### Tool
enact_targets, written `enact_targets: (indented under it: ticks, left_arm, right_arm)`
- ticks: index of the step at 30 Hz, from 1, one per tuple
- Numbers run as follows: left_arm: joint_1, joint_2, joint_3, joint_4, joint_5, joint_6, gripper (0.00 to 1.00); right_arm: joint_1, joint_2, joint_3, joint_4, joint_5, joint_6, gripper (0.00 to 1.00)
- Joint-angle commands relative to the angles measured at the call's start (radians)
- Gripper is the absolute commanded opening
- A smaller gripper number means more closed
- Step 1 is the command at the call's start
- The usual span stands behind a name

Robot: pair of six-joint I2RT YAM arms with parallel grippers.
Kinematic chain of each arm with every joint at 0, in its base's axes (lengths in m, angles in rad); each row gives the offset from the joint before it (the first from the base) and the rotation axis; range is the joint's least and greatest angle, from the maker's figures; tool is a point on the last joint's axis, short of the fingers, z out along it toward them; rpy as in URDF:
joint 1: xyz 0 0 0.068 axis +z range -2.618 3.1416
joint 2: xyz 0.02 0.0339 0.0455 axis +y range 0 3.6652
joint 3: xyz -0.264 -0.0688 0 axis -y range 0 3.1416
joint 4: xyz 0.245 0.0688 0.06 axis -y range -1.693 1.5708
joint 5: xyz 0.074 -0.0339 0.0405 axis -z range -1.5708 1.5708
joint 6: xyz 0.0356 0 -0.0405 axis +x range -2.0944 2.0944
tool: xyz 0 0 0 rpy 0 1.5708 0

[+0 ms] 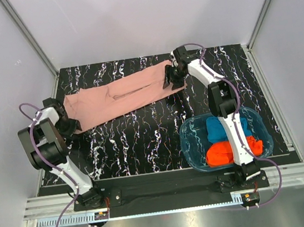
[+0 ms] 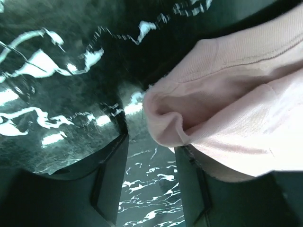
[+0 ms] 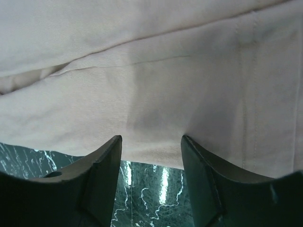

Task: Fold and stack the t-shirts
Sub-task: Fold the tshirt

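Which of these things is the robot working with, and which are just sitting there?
For the job:
pink t-shirt
blue t-shirt
orange-red t-shirt

Just sitting there:
see-through blue tub, holding the blue and orange-red shirts
black marbled table

Your top view looks steeply down from above and behind the arm bases point(image 1: 93, 197), far enough back to take in the whole surface point(image 1: 144, 142). Each wrist view looks out past its own tool from very close: the left tool point(image 2: 150, 142) faces the left end of the pink t-shirt point(image 2: 236, 94), and the right tool point(image 3: 151, 139) faces its right end. You find both patches again in the top view.
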Motion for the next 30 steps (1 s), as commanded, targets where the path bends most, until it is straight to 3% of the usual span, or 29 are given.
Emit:
enact_targets:
  ticks: [1, 14, 24, 27, 30]
  left_arm:
    - [0.044, 0.032, 0.022, -0.016, -0.017, -0.01, 0.51]
    - [0.064, 0.073, 0.142, -0.024, -0.074, 0.045, 0.58]
    - [0.067, 0.233, 0.405, -0.03, -0.049, 0.165, 0.59]
    - [0.063, 0.205, 0.418, 0.007, -0.023, 0.216, 0.56]
    - [0.041, 0.092, 0.318, 0.086, 0.015, 0.268, 0.57]
  right_arm:
    - [0.003, -0.032, -0.05, -0.006, 0.032, 0.004, 0.61]
    - [0.067, -0.134, -0.286, -0.007, 0.014, 0.013, 0.63]
    - [0.193, -0.333, -0.567, 0.074, -0.121, 0.184, 0.64]
    - [0.24, -0.374, -0.596, 0.1, -0.193, 0.216, 0.66]
    - [0.26, -0.408, -0.55, 0.054, -0.219, 0.196, 0.68]
